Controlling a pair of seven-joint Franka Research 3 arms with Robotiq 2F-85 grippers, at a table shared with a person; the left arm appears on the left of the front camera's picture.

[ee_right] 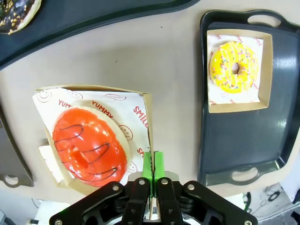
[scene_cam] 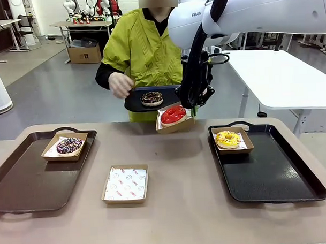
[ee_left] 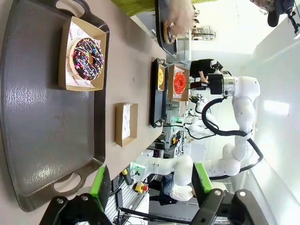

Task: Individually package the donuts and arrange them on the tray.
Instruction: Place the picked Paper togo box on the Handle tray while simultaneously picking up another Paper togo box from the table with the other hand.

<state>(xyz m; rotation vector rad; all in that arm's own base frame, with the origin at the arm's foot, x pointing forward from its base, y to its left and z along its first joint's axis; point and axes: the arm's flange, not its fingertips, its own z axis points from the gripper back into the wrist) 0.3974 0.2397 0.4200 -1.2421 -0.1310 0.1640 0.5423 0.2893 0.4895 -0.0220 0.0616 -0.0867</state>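
My right gripper (scene_cam: 194,106) (ee_right: 153,165) is shut on the side wall of a cardboard box (ee_right: 146,123) holding the glossy red donut (scene_cam: 173,114) (ee_right: 89,149), lifted above the table's far edge. The yellow donut (scene_cam: 228,138) (ee_right: 234,68) lies boxed at the far left corner of the right black tray (scene_cam: 272,171). The purple sprinkled donut (scene_cam: 69,145) (ee_left: 88,57) sits boxed on the left brown tray (scene_cam: 26,180). The person holds a small black tray (scene_cam: 135,104) carrying the chocolate donut (scene_cam: 152,98). My left gripper (ee_left: 151,187) is open off to the side of the left tray.
An empty paper-lined box (scene_cam: 125,183) (ee_left: 126,124) lies on the tan table between the two trays. The person's hand (scene_cam: 120,84) is at the small tray's left end. Most of both large trays is bare.
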